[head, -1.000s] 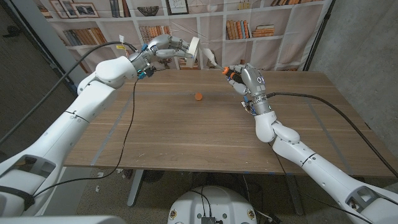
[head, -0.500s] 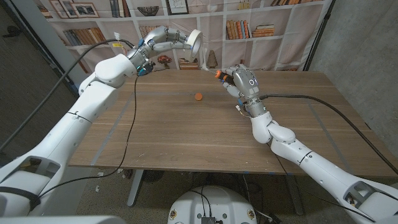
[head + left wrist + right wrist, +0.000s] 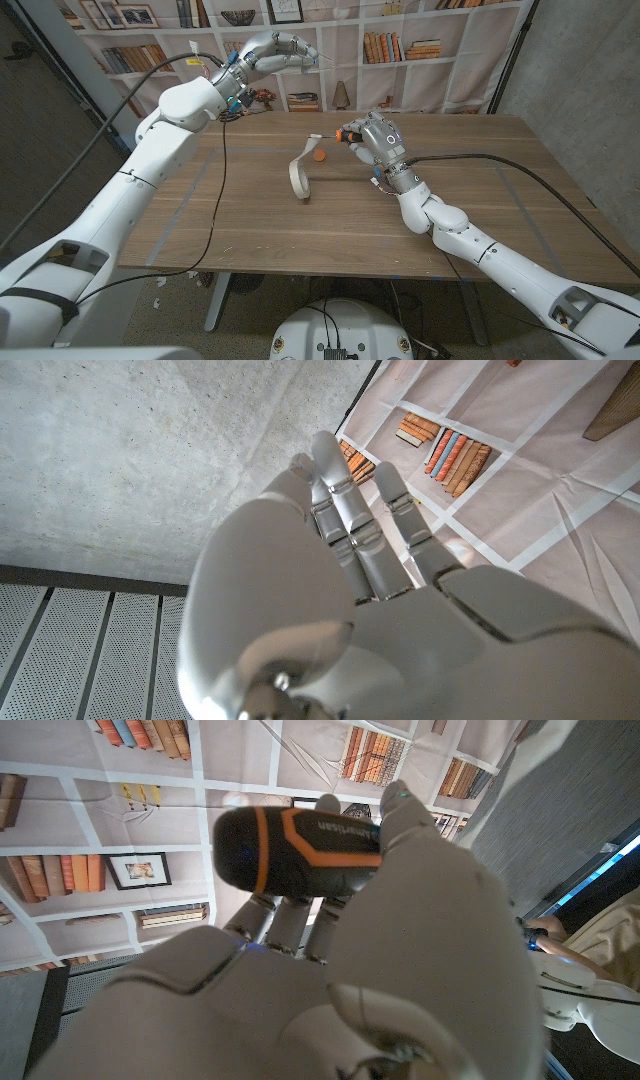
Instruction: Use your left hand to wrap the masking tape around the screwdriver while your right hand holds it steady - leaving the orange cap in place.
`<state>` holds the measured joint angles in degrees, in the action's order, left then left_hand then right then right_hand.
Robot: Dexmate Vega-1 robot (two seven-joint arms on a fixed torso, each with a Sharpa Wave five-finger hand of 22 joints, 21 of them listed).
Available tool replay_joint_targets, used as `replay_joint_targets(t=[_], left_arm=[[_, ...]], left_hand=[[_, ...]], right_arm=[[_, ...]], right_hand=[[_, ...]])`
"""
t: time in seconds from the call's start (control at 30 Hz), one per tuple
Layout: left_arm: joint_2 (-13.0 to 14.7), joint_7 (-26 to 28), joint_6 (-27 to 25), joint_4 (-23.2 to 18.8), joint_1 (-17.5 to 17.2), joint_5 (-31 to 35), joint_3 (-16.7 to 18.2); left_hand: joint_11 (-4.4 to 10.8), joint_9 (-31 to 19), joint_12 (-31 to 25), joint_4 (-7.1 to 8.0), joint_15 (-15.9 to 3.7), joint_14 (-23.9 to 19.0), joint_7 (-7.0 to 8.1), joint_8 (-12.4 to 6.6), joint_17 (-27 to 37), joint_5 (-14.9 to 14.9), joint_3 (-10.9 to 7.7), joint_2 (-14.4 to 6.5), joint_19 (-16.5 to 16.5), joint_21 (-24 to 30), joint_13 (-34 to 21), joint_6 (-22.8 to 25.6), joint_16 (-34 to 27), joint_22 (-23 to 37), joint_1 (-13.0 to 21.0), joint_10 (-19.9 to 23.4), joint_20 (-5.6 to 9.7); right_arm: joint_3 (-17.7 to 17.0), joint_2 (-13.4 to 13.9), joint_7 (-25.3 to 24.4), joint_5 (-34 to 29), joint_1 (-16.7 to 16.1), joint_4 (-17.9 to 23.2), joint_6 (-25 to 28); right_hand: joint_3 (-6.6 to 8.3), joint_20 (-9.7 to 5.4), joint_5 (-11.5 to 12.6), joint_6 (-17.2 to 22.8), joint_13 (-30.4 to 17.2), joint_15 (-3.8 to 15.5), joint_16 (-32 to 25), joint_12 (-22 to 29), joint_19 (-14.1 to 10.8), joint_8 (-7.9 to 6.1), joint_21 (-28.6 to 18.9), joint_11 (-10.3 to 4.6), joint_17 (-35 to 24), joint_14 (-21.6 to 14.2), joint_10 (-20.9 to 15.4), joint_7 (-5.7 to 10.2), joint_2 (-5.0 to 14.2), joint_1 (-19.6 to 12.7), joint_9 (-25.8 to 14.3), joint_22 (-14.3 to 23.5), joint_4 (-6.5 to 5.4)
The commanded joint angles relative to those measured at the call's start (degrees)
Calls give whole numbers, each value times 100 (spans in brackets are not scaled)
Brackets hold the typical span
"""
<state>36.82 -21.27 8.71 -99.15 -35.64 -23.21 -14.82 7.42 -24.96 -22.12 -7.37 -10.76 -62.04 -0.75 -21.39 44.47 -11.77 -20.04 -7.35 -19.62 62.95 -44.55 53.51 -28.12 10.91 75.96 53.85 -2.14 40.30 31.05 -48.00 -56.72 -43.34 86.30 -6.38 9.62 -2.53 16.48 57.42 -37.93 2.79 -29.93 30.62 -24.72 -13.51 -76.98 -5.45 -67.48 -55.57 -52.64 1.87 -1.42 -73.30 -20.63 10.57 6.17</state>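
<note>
Gripping the screwdriver [image 3: 345,133] by its black-and-orange handle, the right robot hand [image 3: 375,140] holds it above the middle of the bench [image 3: 250,220], shaft pointing toward the robot's left. The masking tape [image 3: 297,172] roll hangs just below the tool's tip, a strip seeming to run up to the shaft. An orange cap [image 3: 319,155] lies just behind the roll. Farthest back, the left robot hand [image 3: 283,50] is raised above the bench's far edge, fingers loosely bent, grasping nothing.

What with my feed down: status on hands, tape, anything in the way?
Left hand raised, fingers bent, empty. Right hand gripping screwdriver. Masking tape loose below its tip. Orange cap on table beside tape.
</note>
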Motion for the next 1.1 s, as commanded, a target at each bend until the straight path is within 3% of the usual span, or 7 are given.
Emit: replay_joint_targets(t=[0.03, 0.23, 0.3, 0.43, 0.53, 0.87, 1.1], left_arm=[[81, 18, -93, -263, -135, -29, 51], [399, 880, -476, -897, -613, 897, 181], [597, 1115, -767, -1205, -781, 1262, 245], [967, 1499, -1665, -1855, -1067, 1986, 333], [1093, 1678, -2316, -2187, -1250, 2291, 369], [1687, 1421, -3930, -2935, -1581, 2879, 249], [1970, 1121, -4683, -3177, -1533, 3057, 8]], left_hand=[[13, -3, 13, -32, -269, -17, -4, 15, 35, -15, -11, -197, 16, 45, -17, -9, 7, 4, 163, 47, 1], [-30, 41, 116, -78, -276, 1, -26, 98, -19, 73, -29, -183, 49, 101, 105, -28, 96, 1, 187, 73, 12], [-81, 150, 436, -79, -295, 411, 53, 413, -317, 187, 43, -36, 229, 156, 331, -402, 540, 8, 5, -271, -104], [-245, 428, 1145, 633, 250, 2145, 328, 1146, -1231, 154, 719, 334, 1145, -64, 729, -1881, 1766, 14, -1715, -1728, -504], [-477, 583, 1161, 792, 725, 3088, 161, 1150, -1532, 107, 915, 419, 1622, -199, 831, -2716, 1813, 35, -2223, -2535, -618], [-530, 677, 1075, 920, 720, 3101, 164, 1000, -1610, 96, 1134, 596, 1757, -230, 862, -2592, 1657, 51, -2651, -2721, -651], [-462, 726, 824, 796, 563, 2595, 200, 771, -1659, 49, 1077, 547, 1594, -151, 970, -1948, 1426, 60, -2555, -2092, -661]], right_arm=[[146, -25, 165, 8, 157, -139, 190], [63, 82, 264, 50, 34, 81, 356], [47, 105, 268, 43, 8, 128, 392], [26, 140, 247, 35, -34, 200, 410], [19, 143, 208, 30, -44, 213, 402], [-14, 164, 185, 21, -83, 299, 395], [-37, 178, 160, 21, -102, 323, 373]], right_hand=[[-17, -890, 45, 449, -6, 996, 9, -21, 36, 30, -56, 13, -25, -529, -45, 392, 813, -823, -21, 6, -12], [-27, -891, 53, 443, -4, 995, 24, -35, 43, 40, -72, -4, -26, -540, -53, 383, 817, -828, -17, 7, -14], [-31, -890, 55, 440, -10, 995, 29, -40, 46, 42, -76, -6, -26, -542, -42, 381, 818, -828, -18, 7, -16], [-36, -890, 60, 434, -23, 995, 40, -42, 52, 43, -84, 6, -27, -546, -41, 386, 824, -831, -25, 7, -19], [-40, -890, 63, 436, -27, 994, 48, -46, 56, 45, -90, 7, -27, -547, -43, 382, 826, -834, -23, 6, -20], [-57, -888, 72, 433, -31, 996, 71, -68, 71, 54, -111, 23, -29, -568, -47, 383, 831, -842, -23, 6, -24], [-65, -888, 76, 438, -27, 993, 86, -83, 79, 57, -121, 28, -30, -569, -47, 381, 835, -844, -22, 5, -27]])
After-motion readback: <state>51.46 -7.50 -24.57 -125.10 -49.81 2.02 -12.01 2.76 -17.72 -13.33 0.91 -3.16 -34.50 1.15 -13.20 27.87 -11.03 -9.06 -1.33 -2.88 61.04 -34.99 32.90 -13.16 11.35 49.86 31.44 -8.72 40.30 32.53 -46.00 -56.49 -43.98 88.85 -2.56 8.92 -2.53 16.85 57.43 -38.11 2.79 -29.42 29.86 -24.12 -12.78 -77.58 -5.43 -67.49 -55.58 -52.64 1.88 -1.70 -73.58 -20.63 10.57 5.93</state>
